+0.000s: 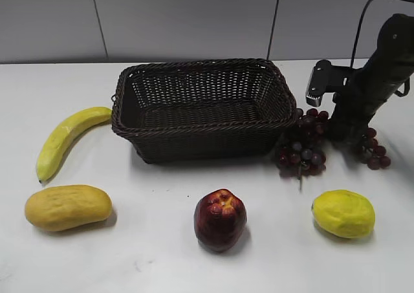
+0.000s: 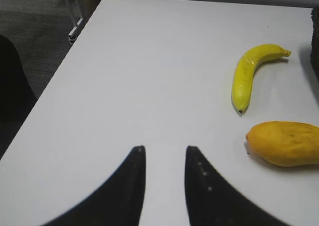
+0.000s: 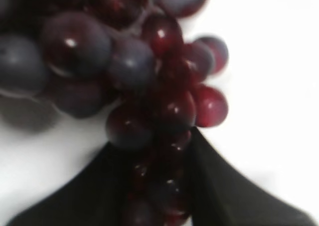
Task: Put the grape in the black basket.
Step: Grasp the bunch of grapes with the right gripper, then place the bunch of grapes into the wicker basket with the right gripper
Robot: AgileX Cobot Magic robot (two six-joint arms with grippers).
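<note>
The grape (image 1: 304, 144) lies on the white table just right of the black basket (image 1: 194, 126), with part of the bunch showing right of the arm. My right gripper (image 1: 346, 128) is down on the middle of the bunch. In the right wrist view its two black fingers (image 3: 149, 141) press on dark red grapes (image 3: 134, 61) from both sides. The bunch still rests on the table. My left gripper (image 2: 164, 148) is open and empty over bare table; it does not show in the exterior view.
A banana (image 1: 68, 138) (image 2: 249, 74) and an orange mango (image 1: 68, 207) (image 2: 284, 143) lie left of the basket. A dark red apple-like fruit (image 1: 220, 220) and a yellow fruit (image 1: 343, 213) lie in front. The table's left edge (image 2: 50, 86) drops to the floor.
</note>
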